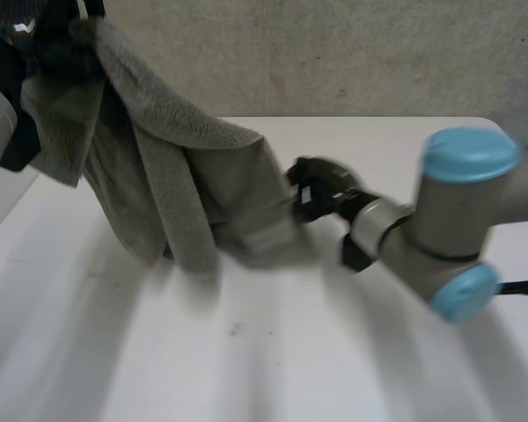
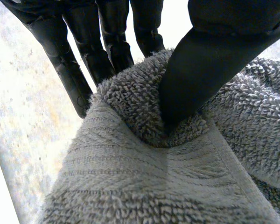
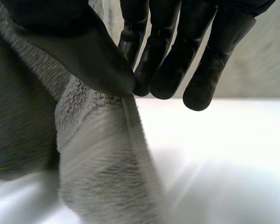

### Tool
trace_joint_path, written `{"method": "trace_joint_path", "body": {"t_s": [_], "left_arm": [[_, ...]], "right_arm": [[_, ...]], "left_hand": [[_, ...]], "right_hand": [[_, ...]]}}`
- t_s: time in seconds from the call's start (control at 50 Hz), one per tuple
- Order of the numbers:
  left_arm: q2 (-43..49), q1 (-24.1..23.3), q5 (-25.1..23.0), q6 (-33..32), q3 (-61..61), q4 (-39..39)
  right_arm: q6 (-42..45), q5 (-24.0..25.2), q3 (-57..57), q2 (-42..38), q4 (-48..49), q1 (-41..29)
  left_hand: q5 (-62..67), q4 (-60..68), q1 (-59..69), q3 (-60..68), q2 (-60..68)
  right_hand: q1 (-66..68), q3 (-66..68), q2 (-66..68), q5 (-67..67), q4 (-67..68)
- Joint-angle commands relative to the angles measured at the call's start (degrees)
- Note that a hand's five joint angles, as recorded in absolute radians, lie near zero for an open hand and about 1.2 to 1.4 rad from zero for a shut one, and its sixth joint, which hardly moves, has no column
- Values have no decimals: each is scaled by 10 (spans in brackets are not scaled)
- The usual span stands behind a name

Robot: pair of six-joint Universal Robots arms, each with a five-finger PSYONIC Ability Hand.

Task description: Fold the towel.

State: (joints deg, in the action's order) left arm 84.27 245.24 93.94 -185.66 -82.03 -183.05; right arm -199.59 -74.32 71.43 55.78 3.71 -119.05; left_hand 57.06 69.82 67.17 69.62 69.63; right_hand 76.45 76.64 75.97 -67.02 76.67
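towel [image 1: 194,176] partly hides left hand [image 1: 57,48]; right hand [image 1: 321,189] blurred

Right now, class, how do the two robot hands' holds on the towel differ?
The left robot hand holds its end of the towel high; the right robot hand holds its end low, near the table. The left robot hand grips bunched cloth; the right robot hand pinches a flat edge. Both clamp it under the thumb.

A white table [image 1: 246,369] with a rounded far corner stands against a rough, mottled grey-beige wall [image 1: 352,53]. Light lies across the tabletop in soft bright streaks, and a small dark speck marks its middle
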Motion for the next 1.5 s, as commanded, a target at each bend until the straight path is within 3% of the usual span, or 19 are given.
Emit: {"method": "trace_joint_path", "body": {"t_s": [0.02,0.12,0.3,0.4,0.48,0.58,0.68,0.74,0.86,0.9,0.96,1.0,1.02,1.06,1.12,1.24,1.34,1.38,1.5], "left_arm": [[7,33,-6,-1,-69,-3],[16,36,-7,-1,-109,-6],[66,26,-9,-1,-158,-2],[74,27,-26,0,-162,0],[74,31,-44,1,-161,0],[79,36,-68,2,-159,-3],[138,36,-76,-1,-143,-4],[185,37,-75,-1,-112,-5],[266,51,-76,0,18,-4],[276,52,-76,0,65,-5],[286,52,-75,3,172,-7],[289,52,-75,4,226,-12],[291,52,-75,4,273,-23],[291,52,-75,5,310,-41],[290,52,-75,13,344,-84],[285,55,-74,40,315,-107],[275,74,-86,65,166,-99],[276,87,-119,65,71,-98],[285,91,-176,64,-57,-103]], "right_arm": [[136,64,32,85,-24,96],[241,80,42,150,-84,118],[388,70,98,283,-90,108],[483,27,125,322,-90,106],[552,-56,137,340,-85,70],[598,-102,136,327,-78,20],[634,-112,117,249,-114,15],[642,-110,46,165,-164,14],[639,-109,-86,83,-159,16],[635,-108,-193,51,-110,16],[635,-107,-234,43,-69,15],[634,-103,-290,40,37,16],[634,-103,-290,40,38,16],[636,-101,-299,49,143,17],[635,-106,-299,55,179,17],[634,-103,-232,98,140,18],[635,-68,-98,120,18,19],[635,-55,-61,118,-13,20],[639,-34,86,95,-79,37]], "left_hand": [[129,102,128,104,104],[129,102,128,104,104],[129,102,128,104,104],[129,102,128,104,104],[129,102,128,104,104],[129,102,128,104,104],[129,102,128,104,104],[129,102,128,104,104],[129,102,128,104,104],[129,102,128,104,104],[129,102,128,104,104],[129,102,128,104,104],[129,102,128,104,104],[129,102,128,104,104],[129,102,128,104,104],[129,102,128,104,104],[129,102,128,104,104],[129,102,128,104,104],[129,102,128,104,104]], "right_hand": [[35,34,40,-30,33],[35,34,40,-30,33],[35,34,40,-30,33],[35,34,40,-30,33],[35,34,40,-30,33],[35,34,40,-30,33],[35,34,40,-30,33],[35,34,40,-30,33],[35,34,40,-30,33],[35,34,40,-30,33],[35,34,40,-30,33],[35,34,40,-30,33],[35,34,40,-30,33],[35,34,40,-30,33],[35,34,40,-30,33],[35,34,40,-30,33],[35,34,40,-30,33],[35,34,40,-30,33],[35,34,40,-30,33]]}}
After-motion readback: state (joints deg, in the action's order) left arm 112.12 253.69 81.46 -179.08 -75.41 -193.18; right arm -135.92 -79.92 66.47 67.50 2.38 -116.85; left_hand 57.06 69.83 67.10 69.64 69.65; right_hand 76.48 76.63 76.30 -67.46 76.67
